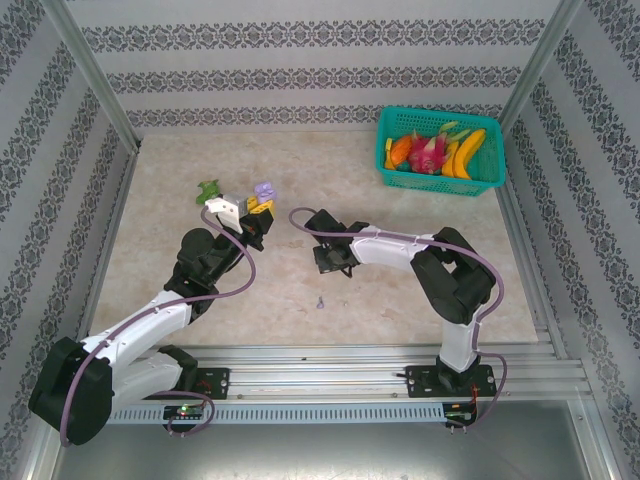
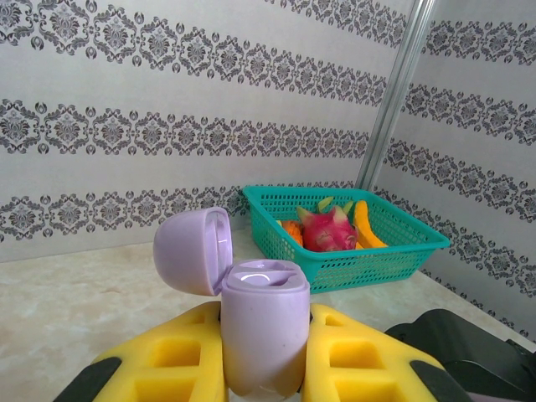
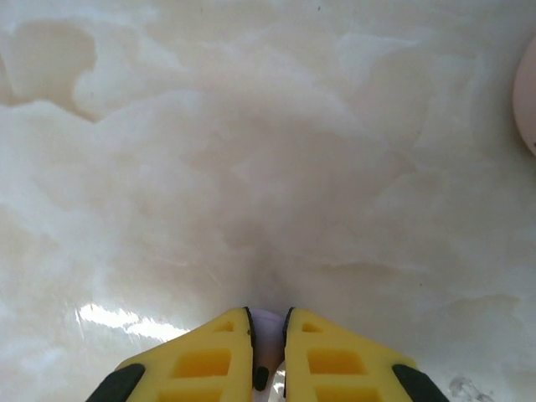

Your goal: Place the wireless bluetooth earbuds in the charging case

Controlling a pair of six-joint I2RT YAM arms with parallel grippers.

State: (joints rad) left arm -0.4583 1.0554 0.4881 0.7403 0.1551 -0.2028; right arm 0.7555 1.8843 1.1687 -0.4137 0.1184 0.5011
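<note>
Lilac charging case (image 2: pixel 264 327). Left fingers (image 2: pixel 180 356) bright yellow. Basket (image 2: pixel 368 260) teal mesh, with pink dragon fruit (image 2: pixel 328 230) tipped green. Walls (image 2: pixel 126 84) pale grey with dark damask bands. Worktop (image 3: pixel 251 151) cream, cloudy marbling. Right fingers (image 3: pixel 201 360) yellow, around pale purple earbud (image 3: pixel 266 331) with dark tip.

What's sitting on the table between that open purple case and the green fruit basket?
Nothing: both the top view and the left wrist view show bare tabletop between the purple case and the basket.

Lilac plastic charging case (image 2: pixel 264 327): base hidden between left jaws. Small pale purple piece (image 3: pixel 268 322) between right jaws: mostly hidden. Pale pink rounded object (image 3: pixel 528 96): cut off.
</note>
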